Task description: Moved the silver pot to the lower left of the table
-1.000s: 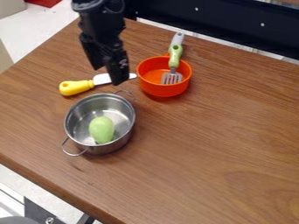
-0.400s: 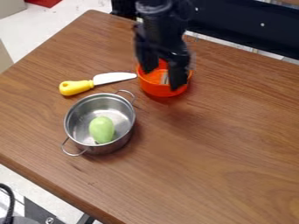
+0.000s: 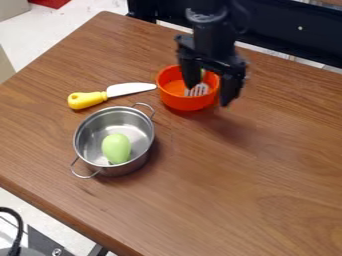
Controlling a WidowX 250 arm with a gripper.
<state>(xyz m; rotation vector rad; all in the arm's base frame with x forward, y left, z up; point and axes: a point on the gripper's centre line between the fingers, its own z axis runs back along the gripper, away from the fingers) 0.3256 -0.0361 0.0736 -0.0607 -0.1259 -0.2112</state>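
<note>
Shifted right: my black fingers (image 3: 231,89), spread and empty, by round orange bowl (image 3: 182,103). Should grip silver metal pot (image 3: 121,169) squarely at rim, keep level.

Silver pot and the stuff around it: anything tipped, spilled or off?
Nothing stands out. The silver pot sits upright with a pear-shaped green object inside; the yellow-handled knife lies flat; the orange bowl is upright, holding a slotted utensil. No visible spill.
</note>
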